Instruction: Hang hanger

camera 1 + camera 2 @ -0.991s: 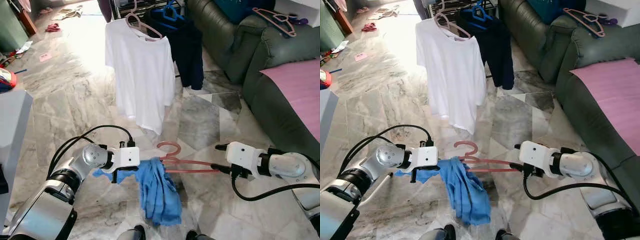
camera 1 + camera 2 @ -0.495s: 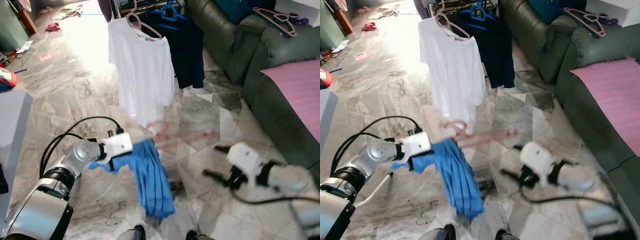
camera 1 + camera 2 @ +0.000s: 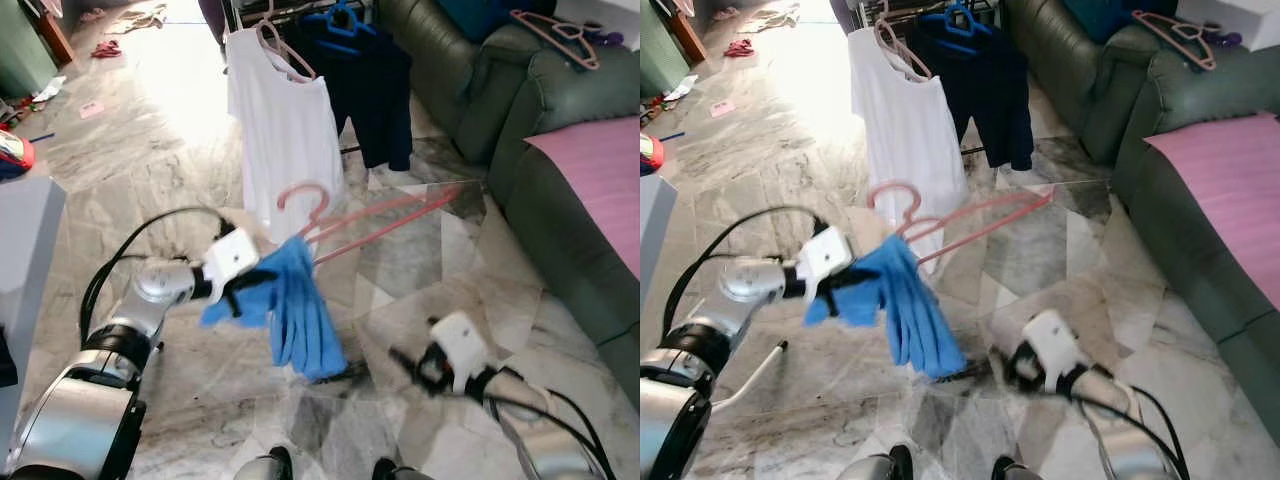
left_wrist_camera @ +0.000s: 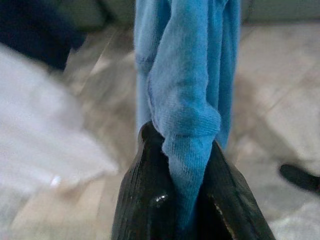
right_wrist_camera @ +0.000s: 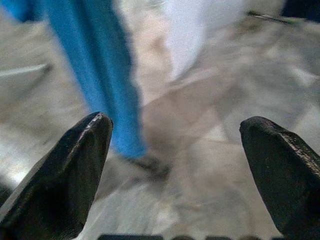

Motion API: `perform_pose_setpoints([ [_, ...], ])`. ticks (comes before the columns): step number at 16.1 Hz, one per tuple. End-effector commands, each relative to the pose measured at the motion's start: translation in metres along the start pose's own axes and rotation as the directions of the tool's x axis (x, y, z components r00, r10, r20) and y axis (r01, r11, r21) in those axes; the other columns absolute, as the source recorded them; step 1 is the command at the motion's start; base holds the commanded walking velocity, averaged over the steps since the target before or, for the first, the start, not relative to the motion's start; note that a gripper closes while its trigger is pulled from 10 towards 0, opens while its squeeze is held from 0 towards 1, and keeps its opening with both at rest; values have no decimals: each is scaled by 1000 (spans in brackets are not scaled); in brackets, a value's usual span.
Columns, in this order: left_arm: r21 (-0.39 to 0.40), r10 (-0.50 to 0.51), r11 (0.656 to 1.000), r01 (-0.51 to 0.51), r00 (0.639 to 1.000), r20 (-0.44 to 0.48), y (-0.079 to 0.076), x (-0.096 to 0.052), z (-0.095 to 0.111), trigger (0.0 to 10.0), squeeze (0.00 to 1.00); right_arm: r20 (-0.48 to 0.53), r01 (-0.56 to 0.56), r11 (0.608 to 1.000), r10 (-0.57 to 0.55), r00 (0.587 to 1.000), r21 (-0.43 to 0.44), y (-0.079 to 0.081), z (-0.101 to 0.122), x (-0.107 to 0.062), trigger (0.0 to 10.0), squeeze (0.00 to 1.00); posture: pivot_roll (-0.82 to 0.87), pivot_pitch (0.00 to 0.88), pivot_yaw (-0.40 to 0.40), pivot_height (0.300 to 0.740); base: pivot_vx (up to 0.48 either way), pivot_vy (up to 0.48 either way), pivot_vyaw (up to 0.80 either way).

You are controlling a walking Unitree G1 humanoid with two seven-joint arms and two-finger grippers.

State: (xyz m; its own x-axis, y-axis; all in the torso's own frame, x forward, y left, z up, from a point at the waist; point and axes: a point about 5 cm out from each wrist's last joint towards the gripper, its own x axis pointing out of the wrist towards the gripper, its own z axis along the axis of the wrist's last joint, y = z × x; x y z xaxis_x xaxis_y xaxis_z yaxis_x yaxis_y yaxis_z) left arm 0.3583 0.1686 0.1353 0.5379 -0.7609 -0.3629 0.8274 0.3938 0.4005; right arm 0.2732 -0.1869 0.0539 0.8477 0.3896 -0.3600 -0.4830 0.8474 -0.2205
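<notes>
A pink hanger carries a blue garment that hangs bunched from one end. My left gripper is shut on the blue cloth at that end and holds it in the air, with the hook pointing up near the white shirt on the rack. In the left wrist view the blue cloth is pinched between my black fingers. My right gripper is well above the floor, off the hanger, its fingers spread wide and open with nothing between them.
The rack at the back also holds a dark garment on a blue hanger. A dark green sofa with a pink cover and a spare pink hanger lines the right side. Marble floor lies to the left.
My right gripper has let go of the hanger and dropped towards the floor. My left gripper has lifted the hanger and blue garment up and forward, and the free end has tilted upward.
</notes>
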Motion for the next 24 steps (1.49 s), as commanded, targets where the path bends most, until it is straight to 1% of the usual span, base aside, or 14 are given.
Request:
perform_pose_setpoints([
  [1,11,-34,999,34,998,47,2,-2,8,0,0,6,52,998,-52,999,28,-3,-2,0,10000,1000,35,216,88,740,0,0,0],
  [3,31,-114,993,111,983,143,-3,3,23,0,0,55,125,991,-128,990,49,-7,6,7,10000,1000,38,220,88,740,0,0,0],
  [5,47,-164,986,158,969,186,-7,5,31,0,0,93,168,985,-172,981,48,-11,12,11,10000,1000,36,224,86,740,0,0,0],
  [6,60,-204,979,195,956,212,-11,8,38,0,0,108,173,983,-179,978,59,-14,16,12,10000,1000,36,226,84,740,0,0,0],
  [8,104,-239,970,219,937,254,-16,14,51,0,0,104,136,989,-141,984,56,-14,15,13,10000,1000,33,228,81,740,0,0,0],
  [9,111,-242,969,219,927,286,-16,16,59,0,0,107,103,993,-109,988,53,-13,15,13,10000,745,33,229,81,740,0,0,0],
  [10,120,-251,967,223,909,332,-17,19,73,0,0,103,50,997,-55,993,51,-10,13,12,10000,0,31,227,82,740,0,0,0],
  [13,156,-286,957,243,875,391,-20,22,95,0,0,43,-153,988,153,987,-3,3,3,7,10000,0,34,224,85,740,0,0,0],
  [15,165,-293,955,246,870,396,-21,22,99,0,0,-10,-202,978,202,979,-48,0,-4,3,10000,0,33,223,86,740,0,0,0],
  [19,168,-320,947,273,830,457,-25,19,119,0,0,-92,-93,988,82,992,-123,-31,-12,6,10000,0,39,223,87,740,0,0,0],
  [21,169,-327,945,280,814,480,-26,18,127,0,0,-100,-34,994,23,995,-106,-39,-12,13,10000,0,39,221,88,740,0,0,0],
  [22,174,-331,944,282,810,484,-27,17,130,0,0,-101,-16,995,7,995,-94,-39,-11,18,4784,0,42,219,88,740,0,0,0],
  [23,175,-333,943,283,808,486,-28,17,132,0,0,-100,-6,996,-3,995,-90,-39,-10,21,2706,0,45,218,88,740,0,0,0],
  [24,180,-343,939,292,800,492,-30,17,136,0,0,-84,-2,996,-5,996,-85,-36,-5,29,0,0,52,217,89,740,0,0,0],
])
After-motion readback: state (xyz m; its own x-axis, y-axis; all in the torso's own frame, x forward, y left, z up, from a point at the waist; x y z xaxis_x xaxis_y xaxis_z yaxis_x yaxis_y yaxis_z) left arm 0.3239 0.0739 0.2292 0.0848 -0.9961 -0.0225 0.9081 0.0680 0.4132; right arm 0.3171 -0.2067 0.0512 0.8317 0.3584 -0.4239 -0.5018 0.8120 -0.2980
